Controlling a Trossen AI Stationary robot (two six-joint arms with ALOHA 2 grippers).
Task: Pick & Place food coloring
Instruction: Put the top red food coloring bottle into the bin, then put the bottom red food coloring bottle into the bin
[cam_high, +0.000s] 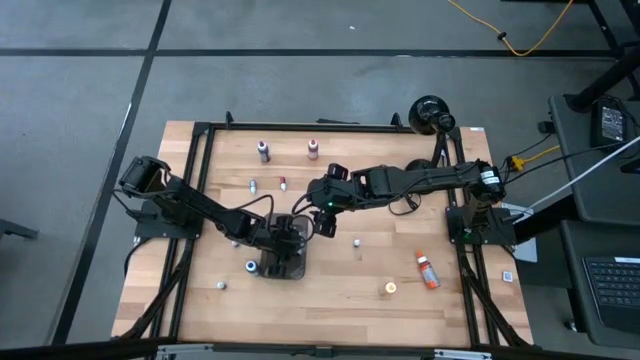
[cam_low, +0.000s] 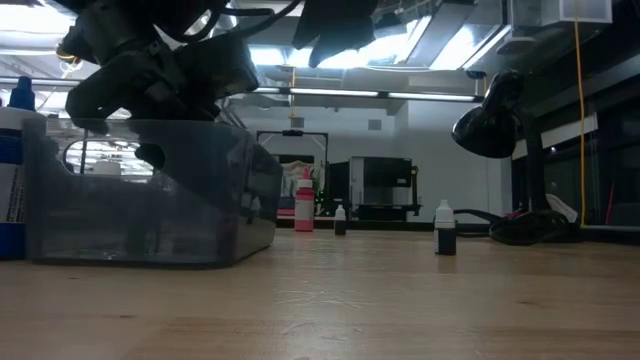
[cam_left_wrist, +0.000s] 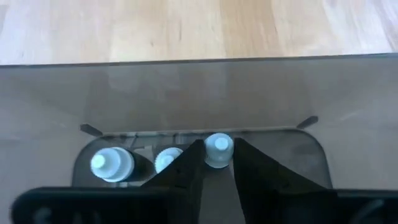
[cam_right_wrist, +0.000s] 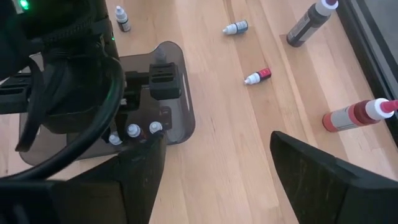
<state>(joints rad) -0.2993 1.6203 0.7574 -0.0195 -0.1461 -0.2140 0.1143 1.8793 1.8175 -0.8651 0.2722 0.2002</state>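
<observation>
A dark grey tray (cam_high: 283, 262) sits near the table's middle, and my left gripper (cam_left_wrist: 218, 163) reaches down into it, shut on a small white-capped food coloring bottle (cam_left_wrist: 217, 148). Two more bottles (cam_left_wrist: 111, 165) (cam_left_wrist: 165, 160) stand upright beside it in the tray. My right gripper (cam_right_wrist: 217, 140) hovers open just right of the tray, touching nothing. Other food coloring bottles lie or stand on the table: two tall ones (cam_high: 263, 150) (cam_high: 313, 150) at the far side, small ones (cam_high: 252, 185) (cam_high: 283, 183) (cam_high: 357, 242) (cam_high: 250, 266) (cam_high: 221, 285), and an orange one (cam_high: 427, 270). My left gripper pinches the small bottle between its two fingers (cam_left_wrist: 186, 171) at the white cap and neck (cam_left_wrist: 219, 145). The fingers come from above, pointing down into the tray. The bottle stands upright inside the tray; whether its base rests on the tray floor is hidden.
A black desk lamp (cam_high: 432, 113) stands at the far right corner. A small orange-capped item (cam_high: 389, 288) lies near the near right side. Black frame rails (cam_high: 200, 150) run along the table's edges. Bare wood lies between the tray and the near edge.
</observation>
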